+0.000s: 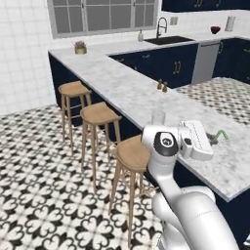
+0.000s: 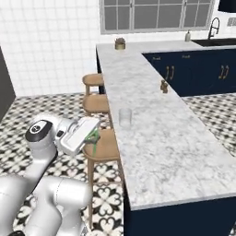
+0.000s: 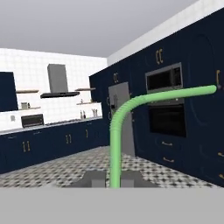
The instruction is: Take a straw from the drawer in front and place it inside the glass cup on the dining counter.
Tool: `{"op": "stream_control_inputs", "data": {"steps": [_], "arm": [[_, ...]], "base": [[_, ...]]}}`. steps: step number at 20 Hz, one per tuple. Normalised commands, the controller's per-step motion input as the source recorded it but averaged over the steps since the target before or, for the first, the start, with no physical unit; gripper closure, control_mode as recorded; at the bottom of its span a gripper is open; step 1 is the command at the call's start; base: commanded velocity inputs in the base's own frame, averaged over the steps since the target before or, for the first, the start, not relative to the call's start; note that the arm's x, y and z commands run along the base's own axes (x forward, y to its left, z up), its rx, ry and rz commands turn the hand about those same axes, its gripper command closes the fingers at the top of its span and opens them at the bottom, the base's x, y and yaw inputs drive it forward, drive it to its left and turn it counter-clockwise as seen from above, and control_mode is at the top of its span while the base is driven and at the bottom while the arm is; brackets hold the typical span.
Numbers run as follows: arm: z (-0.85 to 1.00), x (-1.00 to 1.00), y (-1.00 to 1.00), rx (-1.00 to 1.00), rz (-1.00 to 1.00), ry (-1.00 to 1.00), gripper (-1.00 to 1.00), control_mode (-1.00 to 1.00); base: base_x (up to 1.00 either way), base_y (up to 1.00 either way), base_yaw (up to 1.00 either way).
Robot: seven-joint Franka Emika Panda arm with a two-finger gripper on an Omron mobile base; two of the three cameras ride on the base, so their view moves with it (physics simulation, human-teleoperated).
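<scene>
Bare dining counter point(image 2: 161, 138) around the glass cup point(image 2: 125, 117) — stools point(image 2: 102, 146) seemingly crowd its near edge.

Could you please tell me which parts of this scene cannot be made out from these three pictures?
- Gripper fingertips: hand view, cut off by the bottom band.
- Straw lower end: hand view, cut off between the fingers.
- Glass cup: left base view, its base is hidden behind the arm.
- Small pair of items on the dining counter: too small to identify.
</scene>
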Motion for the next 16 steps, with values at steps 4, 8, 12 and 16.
{"op": "stream_control_inputs", "data": {"steps": [4,8,12,16], "arm": [[0.00,0.00,0.00,0.00,0.00,0.00,1.00,1.00],[0.00,0.00,0.00,0.00,0.00,0.00,1.00,1.00],[0.00,0.00,0.00,0.00,0.00,0.00,1.00,1.00],[0.00,0.00,0.00,0.00,0.00,0.00,1.00,1.00]], "base": [[0.68,0.45,-0.28],[0.49,0.21,-0.37],[0.44,0.20,-0.41],[0.59,0.26,-0.34]]}}
